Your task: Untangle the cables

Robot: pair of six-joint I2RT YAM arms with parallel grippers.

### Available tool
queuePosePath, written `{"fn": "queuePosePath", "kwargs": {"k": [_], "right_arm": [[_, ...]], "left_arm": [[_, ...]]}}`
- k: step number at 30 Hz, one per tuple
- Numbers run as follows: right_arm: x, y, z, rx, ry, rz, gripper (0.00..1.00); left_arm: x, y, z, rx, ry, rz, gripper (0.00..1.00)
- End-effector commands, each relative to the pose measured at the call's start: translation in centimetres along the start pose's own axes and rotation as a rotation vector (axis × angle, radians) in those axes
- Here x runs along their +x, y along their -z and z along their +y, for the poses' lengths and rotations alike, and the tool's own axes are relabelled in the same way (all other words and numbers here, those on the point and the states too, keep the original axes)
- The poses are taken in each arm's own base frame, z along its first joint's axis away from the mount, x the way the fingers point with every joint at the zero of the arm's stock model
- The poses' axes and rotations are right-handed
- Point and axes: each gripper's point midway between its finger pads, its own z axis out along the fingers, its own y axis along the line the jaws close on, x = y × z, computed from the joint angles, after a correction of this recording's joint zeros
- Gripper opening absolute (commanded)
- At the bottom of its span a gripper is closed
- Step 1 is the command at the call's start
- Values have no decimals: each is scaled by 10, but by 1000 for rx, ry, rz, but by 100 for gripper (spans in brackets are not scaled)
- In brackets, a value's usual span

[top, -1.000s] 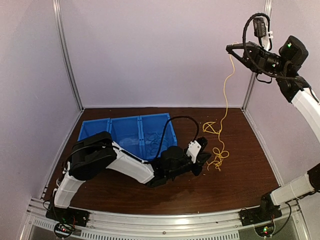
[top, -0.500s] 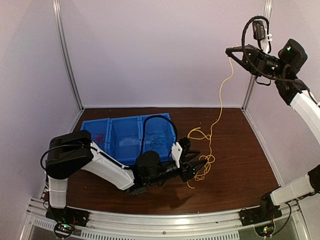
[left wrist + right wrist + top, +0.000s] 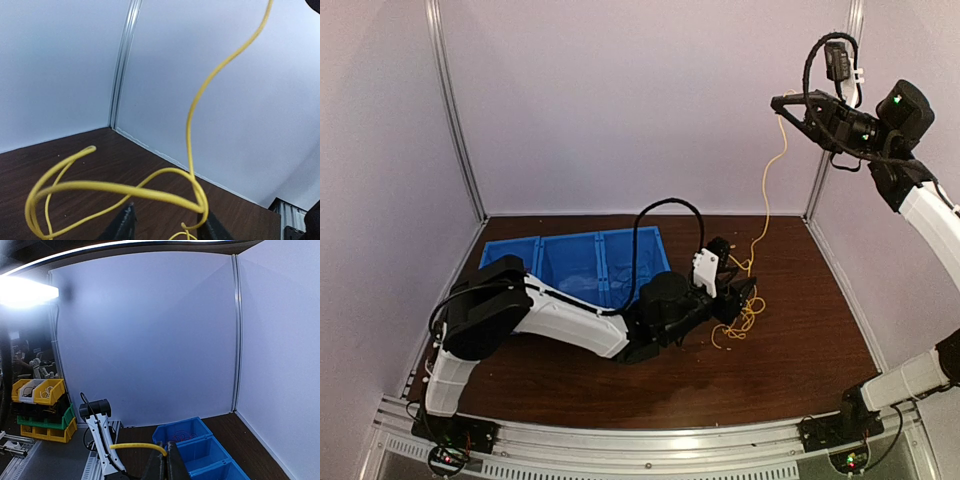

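Note:
A long yellow cable (image 3: 767, 200) hangs from my right gripper (image 3: 778, 100), high at the back right, down to a loose yellow tangle above the brown table. The right wrist view shows my right gripper (image 3: 166, 455) shut on the yellow cable's end (image 3: 135, 446). My left gripper (image 3: 738, 296) is low at the tangle. In the left wrist view its fingers (image 3: 125, 227) stand apart, with yellow loops (image 3: 125, 189) crossing just above and between them; I see no grip. A red cable (image 3: 183, 436) lies in one end bin.
A row of three blue bins (image 3: 570, 240) stands at the back left of the table, partly hidden by my left arm. They also show in the right wrist view (image 3: 210, 450). White walls and metal posts close in the table. Yellow and green bins (image 3: 40, 390) stand outside.
My left gripper swung left and nearer, then back right and farther, into the yellow tangle. The tangle shifted with it. My right gripper held its high place with the cable end.

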Motion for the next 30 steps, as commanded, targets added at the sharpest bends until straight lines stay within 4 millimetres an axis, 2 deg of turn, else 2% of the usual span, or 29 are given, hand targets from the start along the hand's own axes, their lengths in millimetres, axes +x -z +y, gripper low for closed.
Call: {"fn": "queuePosePath", "kwargs": {"k": [1,2,6,9,13,16,17,19,22,27,30], "right_arm": [[-5,2,9,-18,19,-12,0],[-5,2,9,-19,19,-12,0],[-7,1,7,-22,19,-14,0],[-20,6,4,-14,47,-16,0],[-66,25,5,26,144,-65,0],[-103,39,17,34,226,-105,0],[-113,46,14,64,248,-109,0],[-127,53,13,98,292,-123,0],[-138,59,10,130,318,-139,0],[-140,65,0,158,318,-162,0],[-147,73,-4,189,342,-181,0]], "left_arm": [[-4,-10,9,17,-18,-50,31],[-6,-9,5,48,-29,-66,23],[-1,-2,-6,137,-70,-80,0],[11,6,-2,133,-81,-54,0],[35,28,8,123,-83,6,0],[57,52,18,106,-92,86,0],[71,67,25,89,-96,135,0],[79,89,36,52,-90,181,0],[90,121,53,-7,-78,255,0],[100,170,71,-77,-44,353,0],[87,195,80,-118,-35,344,0]]}}
